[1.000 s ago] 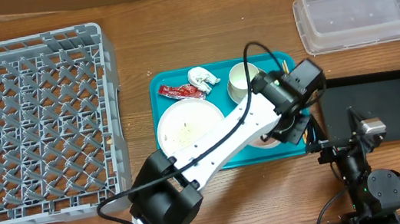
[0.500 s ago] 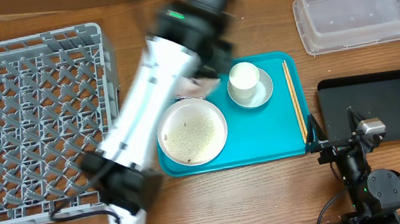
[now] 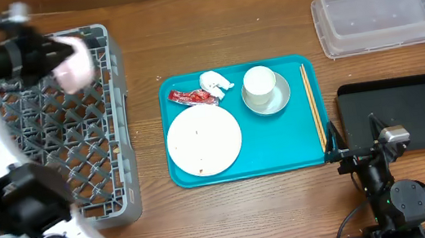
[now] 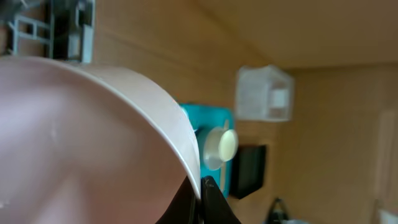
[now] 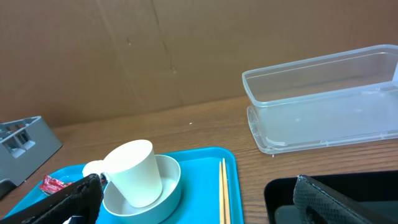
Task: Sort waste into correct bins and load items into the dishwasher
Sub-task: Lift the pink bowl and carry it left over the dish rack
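Observation:
My left gripper [image 3: 54, 56] is shut on the rim of the white-pinkish bowl [image 3: 73, 63], held above the back of the grey dish rack [image 3: 4, 163]. In the left wrist view the bowl [image 4: 81, 137] fills the left side, with the black fingers [image 4: 208, 202] pinching its edge. On the teal tray [image 3: 282, 147] lie the white plate [image 3: 204, 139], a red wrapper [image 3: 193, 97], a white tissue [image 3: 214, 82], the white cup [image 3: 258, 85] standing in the grey-blue bowl [image 3: 274, 101], and the chopsticks [image 3: 312, 106]. My right gripper [image 3: 353, 140] stands open at the tray's front right corner.
The clear tub [image 3: 383, 6] stands at the back right and the black tray [image 3: 397, 115] is in front of it, beside the right arm. The right wrist view shows the cup [image 5: 134, 171], the chopsticks [image 5: 224, 193] and the clear tub [image 5: 323, 99].
The left arm has swung from the right side of the teal tray across to the far left over the rack, carrying the pinkish bowl. The right arm has not moved.

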Action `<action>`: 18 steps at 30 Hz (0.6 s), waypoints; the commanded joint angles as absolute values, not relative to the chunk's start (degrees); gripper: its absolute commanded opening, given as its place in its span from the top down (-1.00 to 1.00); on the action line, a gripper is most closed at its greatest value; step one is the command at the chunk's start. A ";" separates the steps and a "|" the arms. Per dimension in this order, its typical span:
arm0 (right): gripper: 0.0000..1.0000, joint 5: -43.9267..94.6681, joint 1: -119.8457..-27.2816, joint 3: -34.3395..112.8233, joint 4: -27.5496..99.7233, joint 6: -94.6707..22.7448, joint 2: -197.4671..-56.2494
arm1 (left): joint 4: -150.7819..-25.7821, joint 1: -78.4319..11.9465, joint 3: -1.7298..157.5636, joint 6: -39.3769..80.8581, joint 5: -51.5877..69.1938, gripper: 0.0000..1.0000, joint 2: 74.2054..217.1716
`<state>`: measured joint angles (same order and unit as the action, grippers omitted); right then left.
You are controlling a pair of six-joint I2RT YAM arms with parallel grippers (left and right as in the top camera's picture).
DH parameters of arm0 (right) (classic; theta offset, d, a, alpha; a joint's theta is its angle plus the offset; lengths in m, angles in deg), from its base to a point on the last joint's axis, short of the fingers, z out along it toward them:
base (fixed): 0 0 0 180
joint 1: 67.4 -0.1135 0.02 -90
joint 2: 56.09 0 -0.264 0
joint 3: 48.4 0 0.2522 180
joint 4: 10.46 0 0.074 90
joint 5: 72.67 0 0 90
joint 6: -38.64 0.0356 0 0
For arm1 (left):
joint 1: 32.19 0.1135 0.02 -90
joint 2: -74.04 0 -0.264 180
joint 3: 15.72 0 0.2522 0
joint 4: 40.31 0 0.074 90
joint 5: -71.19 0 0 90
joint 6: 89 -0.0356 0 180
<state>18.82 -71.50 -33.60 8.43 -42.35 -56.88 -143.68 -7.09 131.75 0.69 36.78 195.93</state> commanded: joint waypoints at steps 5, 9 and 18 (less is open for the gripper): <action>-0.99 18.50 -71.17 -34.16 8.10 -42.17 -56.25 | -143.18 6.09 118.51 -23.03 62.16 0.92 195.56; -0.99 18.50 -71.17 -34.19 8.10 -42.17 -56.25 | -140.16 9.87 109.78 -33.34 68.34 0.92 195.56; -1.00 18.50 -71.17 -34.19 8.10 -42.17 -56.25 | -124.42 13.24 93.50 -34.72 71.75 0.92 195.56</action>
